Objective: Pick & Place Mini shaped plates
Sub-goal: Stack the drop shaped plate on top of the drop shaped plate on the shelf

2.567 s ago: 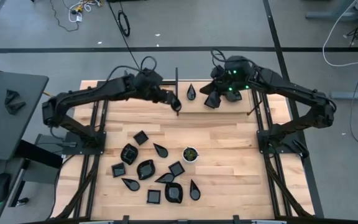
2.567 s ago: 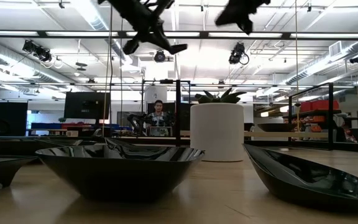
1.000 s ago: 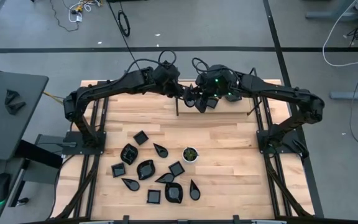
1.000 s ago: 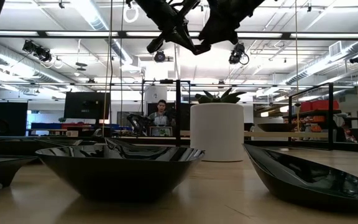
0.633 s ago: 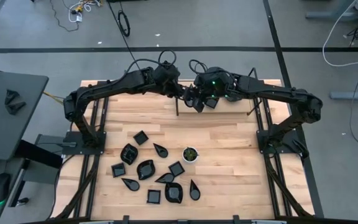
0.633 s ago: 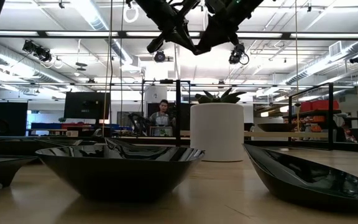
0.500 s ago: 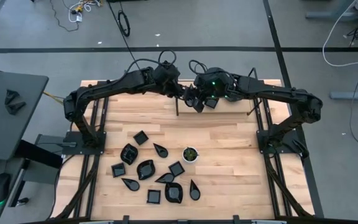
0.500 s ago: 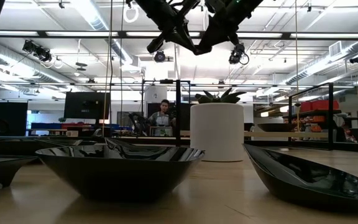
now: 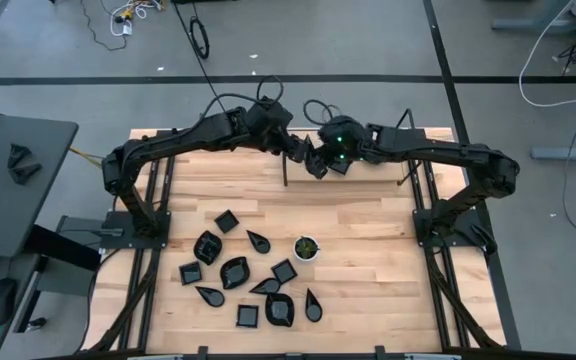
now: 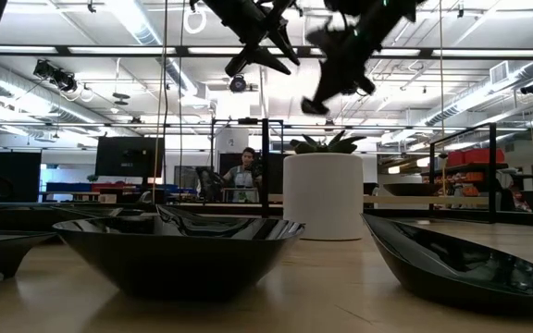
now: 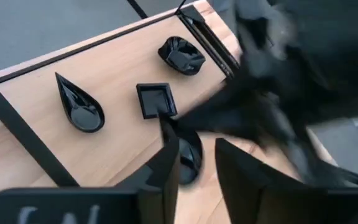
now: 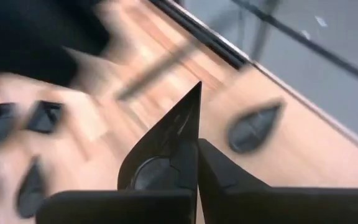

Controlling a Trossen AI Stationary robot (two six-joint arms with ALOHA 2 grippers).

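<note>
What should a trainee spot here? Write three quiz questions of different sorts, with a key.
1. Fill in: the left gripper has its fingers ____.
2. Which one holds the teardrop plate? A) the left gripper B) the right gripper C) neither
3. True or false: the white cup stands on the table beside the loose black plates.
Key: 1 open; 2 B; 3 true.

Glossy black mini shaped plates (image 9: 234, 271), pale striped wooden table (image 9: 368, 250), white cup (image 9: 306, 247) green inside
</note>
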